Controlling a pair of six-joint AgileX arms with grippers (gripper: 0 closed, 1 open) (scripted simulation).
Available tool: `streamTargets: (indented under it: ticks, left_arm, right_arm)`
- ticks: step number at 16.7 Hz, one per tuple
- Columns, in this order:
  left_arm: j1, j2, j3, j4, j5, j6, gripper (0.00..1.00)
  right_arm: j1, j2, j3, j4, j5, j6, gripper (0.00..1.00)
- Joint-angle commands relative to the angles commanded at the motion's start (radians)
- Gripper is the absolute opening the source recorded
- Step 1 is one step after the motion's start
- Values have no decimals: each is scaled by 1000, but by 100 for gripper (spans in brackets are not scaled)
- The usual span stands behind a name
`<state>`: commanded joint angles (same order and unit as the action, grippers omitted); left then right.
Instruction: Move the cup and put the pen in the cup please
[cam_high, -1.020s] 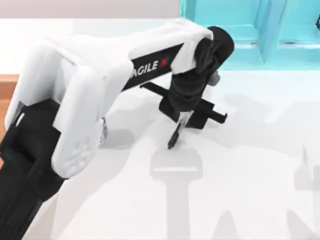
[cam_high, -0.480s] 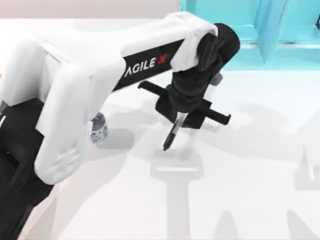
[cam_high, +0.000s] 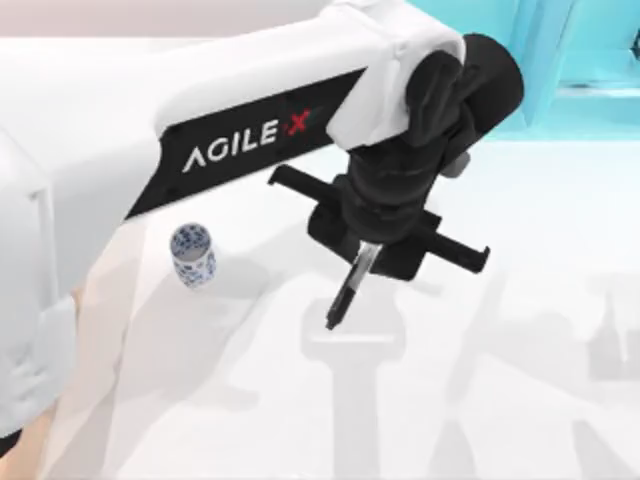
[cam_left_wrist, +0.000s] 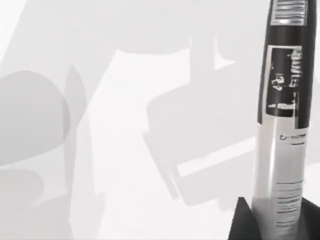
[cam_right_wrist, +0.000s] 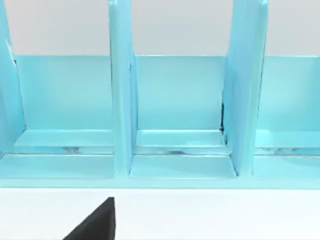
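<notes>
The slim black marker pen with a grey-white label band (cam_high: 350, 288) is hanging from the left gripper (cam_high: 368, 250), which is clamping on its upper end above the middle of the table; the pen's long axis is running steeply down w/ a slight lean, tapered end pointing down and toward the top view's left, tip clear of the surface over its own shadow. In the left wrist view the pen (cam_left_wrist: 281, 130) is reaching away from the cam along the frame edge, label band nearer the fingers (cam_left_wrist: 240, 222), black part farther out. The small cylindrical white cup with a blue dotted pattern (cam_high: 192, 256) is standing upright on the table, mouth up, well apart from the pen, toward the top view's left, just beside the white left arm w/ black AgileX lettering. The plain white tabletop (cam_high: 500, 400) is carrying soft grey shadows of arm and gripper. At the far edge a light-blue partitioned rack (cam_high: 560, 60) is standing; the right wrist view is facing that rack (cam_right_wrist: 175, 100), its upright dividers splitting it into open compartments, w/ a pale wall behind. A dark corner of the right gripper (cam_right_wrist: 97, 222) is showing in that view; can't tell whether its fingers are apart or together.
</notes>
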<state>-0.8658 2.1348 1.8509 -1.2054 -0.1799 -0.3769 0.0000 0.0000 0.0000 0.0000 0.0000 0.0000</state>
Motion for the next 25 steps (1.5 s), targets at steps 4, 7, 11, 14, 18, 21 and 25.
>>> streamTargets:
  ticks: [4, 7, 11, 14, 18, 21, 25]
  left_arm:
    - [5, 3, 4, 2, 1, 2, 0]
    - [19, -25, -44, 61, 1, 25, 0]
    - [71, -116, -216, 275, 5, 94, 0]
    - [128, -212, -408, 518, 12, 159, 0]
    - [212, -353, -709, 915, 24, 247, 0]
    - [269, -462, -943, 1236, 34, 305, 0]
    - [333, -609, -1234, 1660, 45, 366, 0]
  right_arm:
    - [0, 0, 0, 0, 0, 0, 100]
    - [0, 0, 0, 0, 0, 0, 100]
    - [0, 0, 0, 0, 0, 0, 100]
    - [0, 0, 0, 0, 0, 0, 100]
    - [0, 0, 0, 0, 0, 0, 100]
    - [0, 0, 0, 0, 0, 0, 100]
    - [0, 0, 0, 0, 0, 0, 100]
